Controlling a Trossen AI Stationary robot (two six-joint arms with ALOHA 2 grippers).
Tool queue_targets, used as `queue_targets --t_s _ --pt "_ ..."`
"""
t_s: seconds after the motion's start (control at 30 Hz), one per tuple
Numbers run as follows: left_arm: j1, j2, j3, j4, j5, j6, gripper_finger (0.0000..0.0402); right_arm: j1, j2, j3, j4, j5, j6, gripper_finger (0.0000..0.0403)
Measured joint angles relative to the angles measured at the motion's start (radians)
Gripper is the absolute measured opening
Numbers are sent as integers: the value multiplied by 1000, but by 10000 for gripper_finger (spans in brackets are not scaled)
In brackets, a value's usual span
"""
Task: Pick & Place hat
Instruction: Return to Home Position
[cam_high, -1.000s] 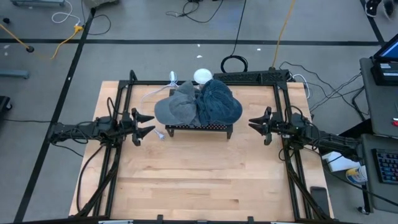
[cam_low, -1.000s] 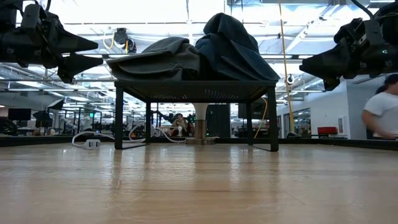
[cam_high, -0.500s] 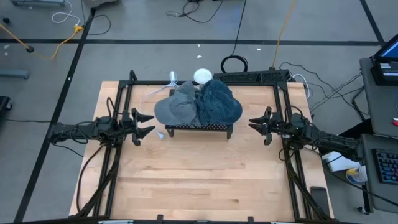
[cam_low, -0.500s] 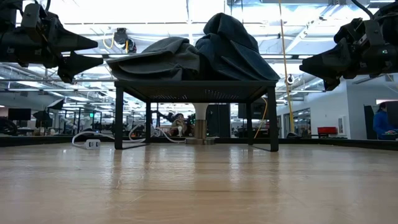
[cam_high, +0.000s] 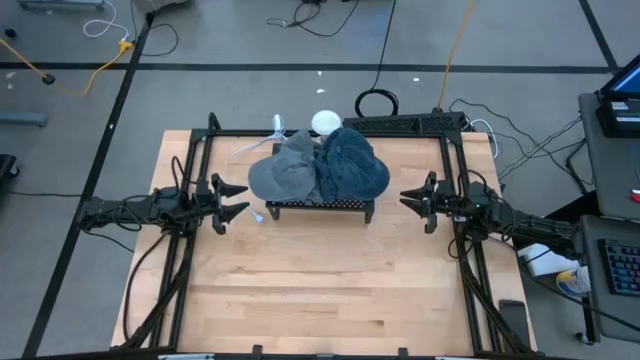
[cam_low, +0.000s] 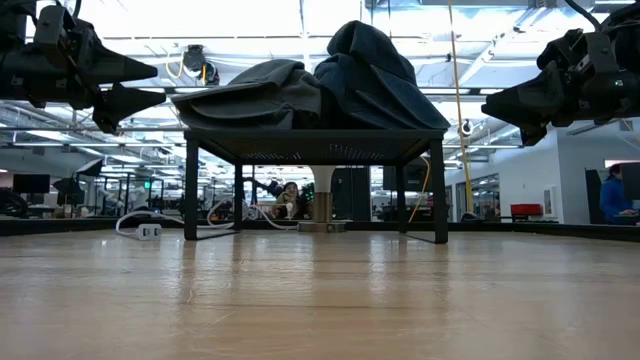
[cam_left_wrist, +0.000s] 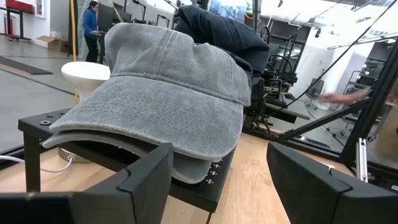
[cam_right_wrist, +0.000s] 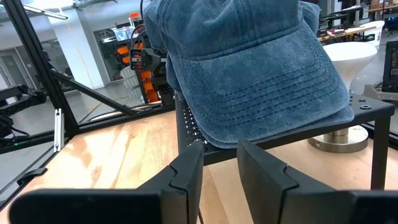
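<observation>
Two caps lie on a low black perforated stand (cam_high: 320, 206) at the table's far middle. The grey hat (cam_high: 283, 175) rests on the stand's left half with its brim toward my left gripper. The blue hat (cam_high: 352, 168) rests on the right half, leaning against the grey one. My left gripper (cam_high: 235, 200) hovers level to the left of the stand, open and holding nothing; its fingers frame the grey brim (cam_left_wrist: 186, 124) from a distance. My right gripper (cam_high: 410, 200) hovers level to the right, open by a narrow gap (cam_right_wrist: 219, 152), facing the blue brim (cam_right_wrist: 273, 93).
A white round base (cam_high: 324, 122) and a white cable (cam_high: 245, 150) sit behind the stand. Black frame rails (cam_high: 190, 170) run along the table's left, right and far sides. Bare wooden tabletop (cam_high: 320, 280) spreads in front of the stand. A person stands far off in the room (cam_low: 612, 195).
</observation>
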Motion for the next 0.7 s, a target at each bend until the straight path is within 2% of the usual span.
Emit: queue_targets --t_s 0.27,0.7 --pt "0 0 0 0 0 0 251 0 0 0 0 0 0 96" --pt "0 0 1 0 0 0 275 0 0 0 0 0 0 96"
